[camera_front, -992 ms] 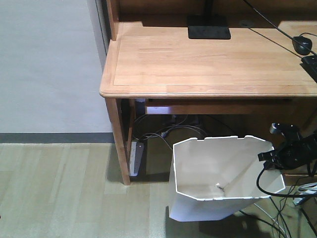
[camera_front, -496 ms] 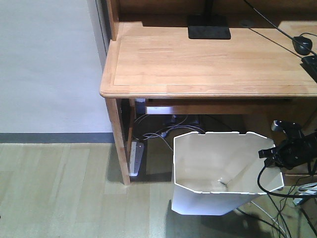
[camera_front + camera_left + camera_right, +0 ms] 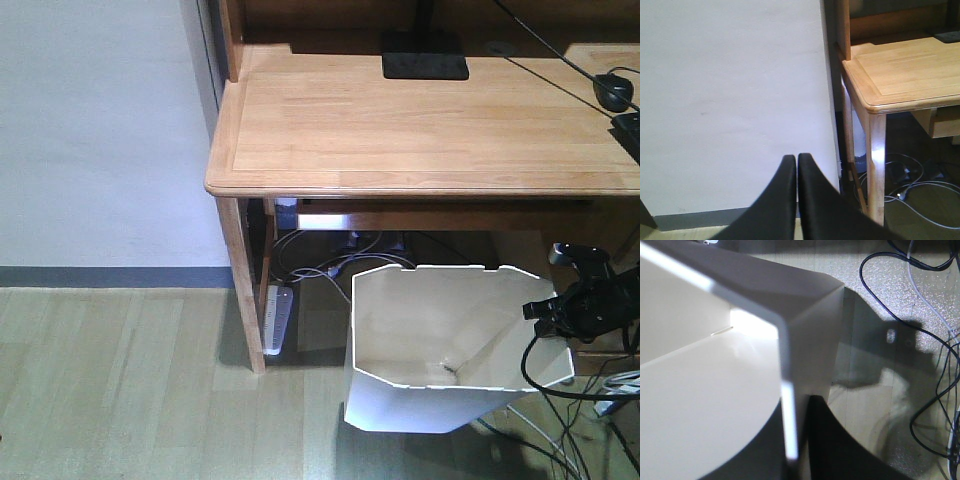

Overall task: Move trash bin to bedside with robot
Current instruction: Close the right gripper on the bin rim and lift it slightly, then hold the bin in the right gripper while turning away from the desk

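Observation:
The white trash bin [image 3: 400,405] hangs tilted above the floor under the front edge of the wooden desk, its angular rim facing up. My right gripper [image 3: 545,310] is shut on the bin's right rim. In the right wrist view the gripper [image 3: 797,399] straddles the thin bin wall [image 3: 805,340], one finger inside and one outside. My left gripper [image 3: 797,156] is shut and empty, pointing at the white wall beside the desk. The bed is out of view.
The light wooden desk [image 3: 420,120] carries a black monitor base [image 3: 425,65] and a mouse [image 3: 612,88]. Its leg [image 3: 240,290] and a power strip [image 3: 275,320] stand left of the bin. Loose cables [image 3: 590,440] lie on the floor at the right.
The bin has turned a little and its rim sits more level, with my right gripper still on it. The desk has shifted slightly right in the front view.

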Controlling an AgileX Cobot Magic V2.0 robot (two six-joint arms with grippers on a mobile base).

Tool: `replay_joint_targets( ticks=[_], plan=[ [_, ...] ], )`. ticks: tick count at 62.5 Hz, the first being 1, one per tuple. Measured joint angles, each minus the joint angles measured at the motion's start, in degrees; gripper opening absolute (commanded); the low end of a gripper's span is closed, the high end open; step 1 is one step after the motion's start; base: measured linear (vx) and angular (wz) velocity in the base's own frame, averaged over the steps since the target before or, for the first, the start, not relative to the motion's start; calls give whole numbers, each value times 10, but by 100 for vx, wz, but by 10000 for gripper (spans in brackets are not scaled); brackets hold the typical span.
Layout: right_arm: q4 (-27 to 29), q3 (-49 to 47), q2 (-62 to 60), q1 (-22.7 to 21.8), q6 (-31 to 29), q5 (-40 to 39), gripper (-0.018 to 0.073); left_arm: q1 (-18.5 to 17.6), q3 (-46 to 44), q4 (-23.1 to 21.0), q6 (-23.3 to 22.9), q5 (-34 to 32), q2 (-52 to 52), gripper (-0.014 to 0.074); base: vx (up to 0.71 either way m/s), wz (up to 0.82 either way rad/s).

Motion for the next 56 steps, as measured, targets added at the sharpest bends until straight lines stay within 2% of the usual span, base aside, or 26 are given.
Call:
replay_joint_targets(
  ticks=[23, 56],
  plan=[
    [-1, 0, 0, -2, 0, -8, -6, 0, 0, 0, 0, 0, 0, -6, -4, 22],
    [0, 0, 0, 0, 0, 5, -6, 0, 0, 0, 0, 0, 0, -6, -5, 60]
  ],
)
